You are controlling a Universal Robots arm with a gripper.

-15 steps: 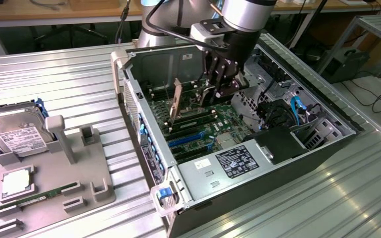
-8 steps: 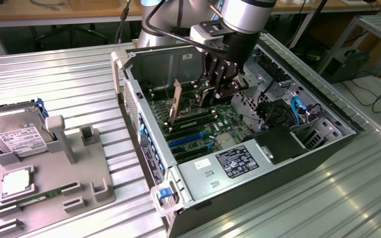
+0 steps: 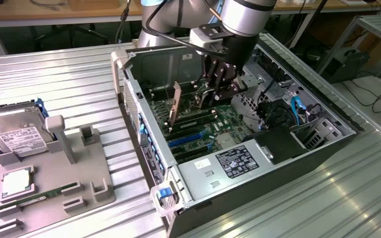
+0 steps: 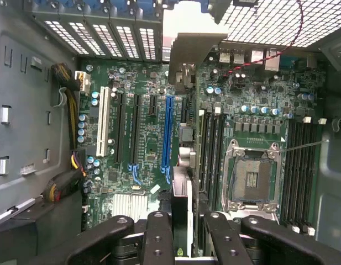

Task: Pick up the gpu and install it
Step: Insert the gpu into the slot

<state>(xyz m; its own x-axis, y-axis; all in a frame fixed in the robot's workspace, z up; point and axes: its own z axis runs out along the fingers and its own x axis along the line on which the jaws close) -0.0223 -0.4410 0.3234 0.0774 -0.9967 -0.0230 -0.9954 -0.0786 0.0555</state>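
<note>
Much of the gpu [image 3: 192, 106] is hidden in the exterior view: only its metal end bracket, standing upright near the case's rear wall, and a strip of board running toward the gripper [image 3: 218, 88] can be made out, and its lower edge is lost among the motherboard [image 3: 210, 130] parts, so whether it is seated in a slot cannot be told. In the wrist view the card is seen edge-on, its near end cut off between the black fingers [image 4: 158, 237], and its far end marked by the bracket by the rear slot openings. The gripper is closed narrowly on the card's top edge, one finger on each side, inside the open computer case [image 3: 147, 148]. The card stands over the motherboard between the blue expansion slot [image 4: 169, 132] and the memory slots beside the empty CPU socket [image 4: 252, 179]. One arm and one gripper are seen. On the grey fixture tray [image 3: 101, 186] at the exterior view's left, three parts are counted: one hard drive [image 3: 15, 131] standing on edge, one square processor [image 3: 17, 182] and one narrow memory stick [image 3: 41, 194]. The tray's lower corner is cut off by the picture's edge.
</note>
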